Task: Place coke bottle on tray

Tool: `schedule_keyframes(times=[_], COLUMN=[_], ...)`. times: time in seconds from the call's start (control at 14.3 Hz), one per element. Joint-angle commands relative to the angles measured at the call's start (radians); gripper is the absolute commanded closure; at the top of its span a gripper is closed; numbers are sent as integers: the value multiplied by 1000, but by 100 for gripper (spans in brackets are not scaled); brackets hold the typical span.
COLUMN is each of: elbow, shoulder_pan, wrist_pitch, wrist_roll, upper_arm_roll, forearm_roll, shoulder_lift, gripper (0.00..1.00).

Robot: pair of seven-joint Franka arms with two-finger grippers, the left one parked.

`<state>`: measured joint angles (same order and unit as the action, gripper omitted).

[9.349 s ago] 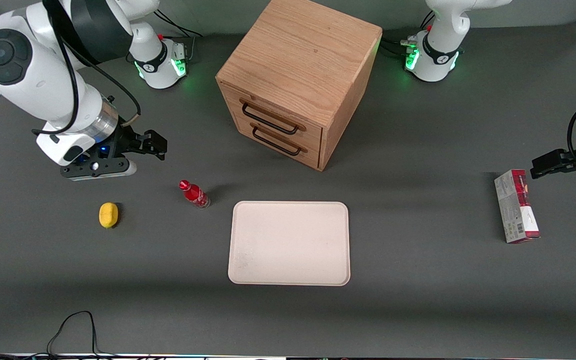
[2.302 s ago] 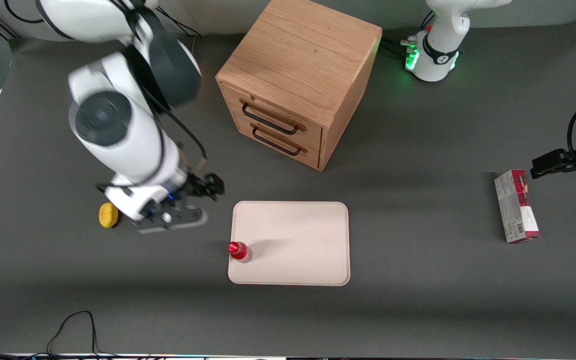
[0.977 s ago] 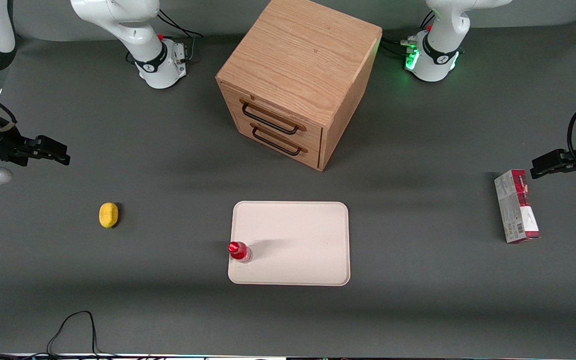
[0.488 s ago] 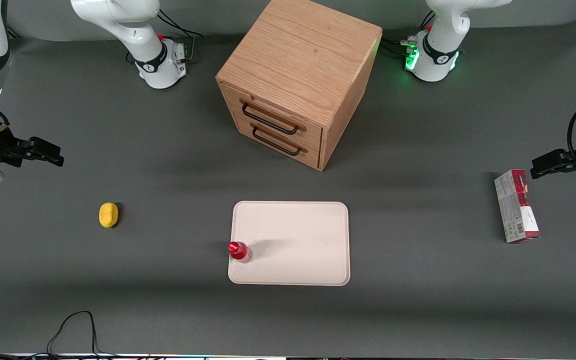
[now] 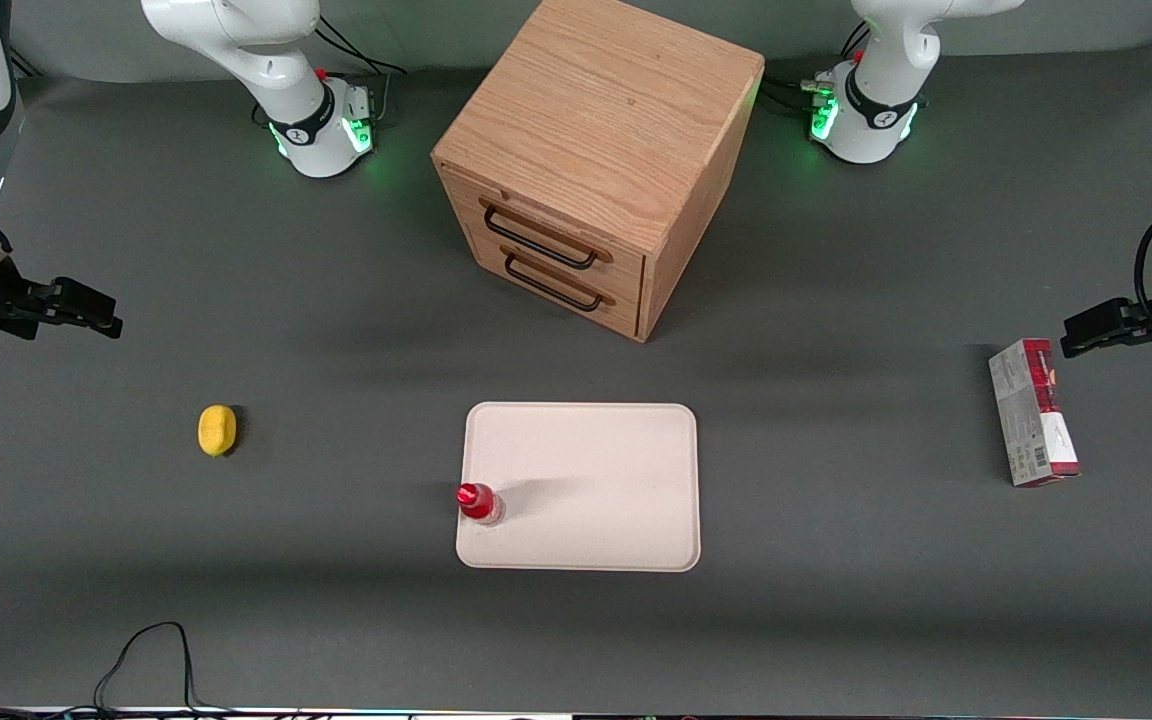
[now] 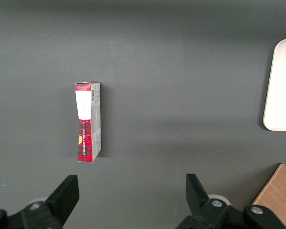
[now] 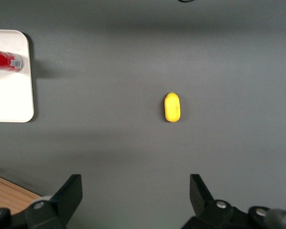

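The working arm's black two-finger claw [image 5: 86,310] hangs above the dark grey table [image 5: 336,620] at its own end, its fingers [image 7: 69,195] spread wide and holding nothing. A small yellow lemon-shaped object [image 5: 217,430] lies on the mat near the claw, nearer the front camera than it. Well apart from the claw, the small red coke bottle with a red cap [image 5: 479,503] stands upright on the large cream-white rectangular tray [image 5: 596,480], just inside the tray edge that faces the claw. The wooden two-drawer cabinet [image 5: 596,160] sits farther from the front camera than the tray. A red-and-white carton [image 5: 1033,412] lies toward the parked arm's end.
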<state>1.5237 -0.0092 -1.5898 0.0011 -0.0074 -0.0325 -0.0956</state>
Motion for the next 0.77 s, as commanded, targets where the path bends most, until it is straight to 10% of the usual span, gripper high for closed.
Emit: schedule_keyframes(times=[0.0,0.7], elbow=[-36,35], shoulder_pan=[0,2], wrist_pitch=[10,-58], wrist_roll=[-24,-15], upper_arm_roll=[-8,-11], forearm_roll=[17,22], shoulder_lift=[-24,19], gripper=[0,0])
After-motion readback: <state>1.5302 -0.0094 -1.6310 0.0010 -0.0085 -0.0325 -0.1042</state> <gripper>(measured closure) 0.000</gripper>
